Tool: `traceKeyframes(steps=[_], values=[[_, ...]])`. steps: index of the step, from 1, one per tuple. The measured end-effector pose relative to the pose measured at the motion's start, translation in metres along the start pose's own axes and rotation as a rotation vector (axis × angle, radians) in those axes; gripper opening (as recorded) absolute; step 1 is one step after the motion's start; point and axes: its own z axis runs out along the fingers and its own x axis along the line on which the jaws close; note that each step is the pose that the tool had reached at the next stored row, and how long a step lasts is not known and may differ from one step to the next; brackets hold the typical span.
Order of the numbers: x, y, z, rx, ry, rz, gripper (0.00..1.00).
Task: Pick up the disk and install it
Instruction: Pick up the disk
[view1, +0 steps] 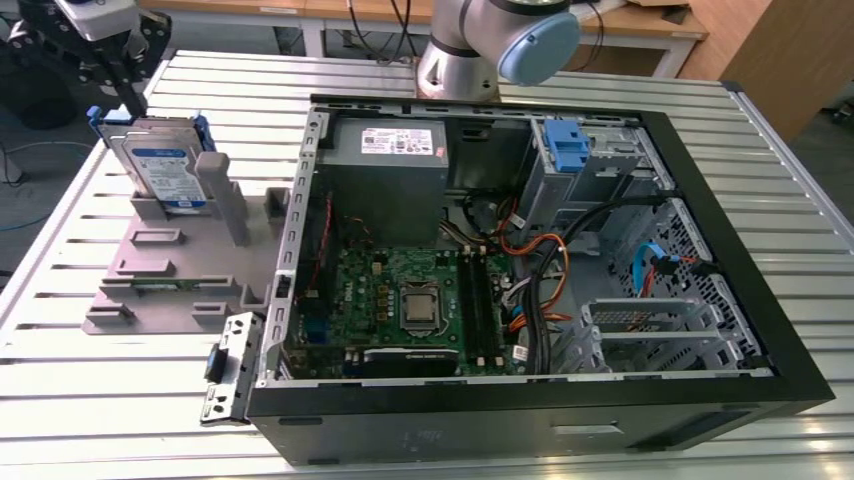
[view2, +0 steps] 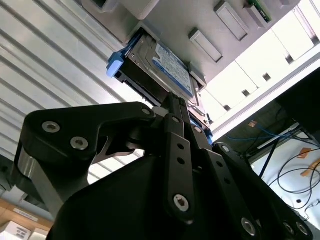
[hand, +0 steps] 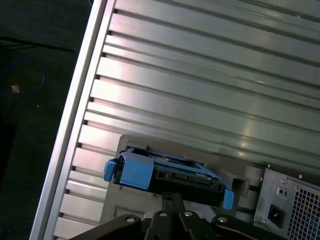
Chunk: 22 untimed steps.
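Silver disk (view1: 163, 165) stands upright in grey holder (view1: 174, 270), on the exterior view's left of PC case (view1: 534, 418). Gripper (view1: 131, 98) hangs just above its top edge, jaws seemingly closed w/ nothing between. Approach step, I'd judge; grasp needs jaws opened & centred.

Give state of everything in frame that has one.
disk, upright on edge in the grey holder, outside the computer case
gripper, just above the disk's top edge; contact unclear
grey holder, beside the case, carrying the disk
computer case, lying on its side, side panel off
blue bracket, seated in the case's drive bay
processor socket, no cooler on it
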Motion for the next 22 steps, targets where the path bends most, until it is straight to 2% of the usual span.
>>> traceKeyframes(steps=[7, 12, 22], values=[[-0.0001, 0.0001, 0.0000, -0.0023, 0.0032, -0.073, 0.11], [-0.0001, 0.0004, 0.0000, -0.0036, 0.0048, -0.111, 0.11], [-0.0001, 0.0004, 0.0000, -0.0042, 0.0057, -0.132, 0.11]])
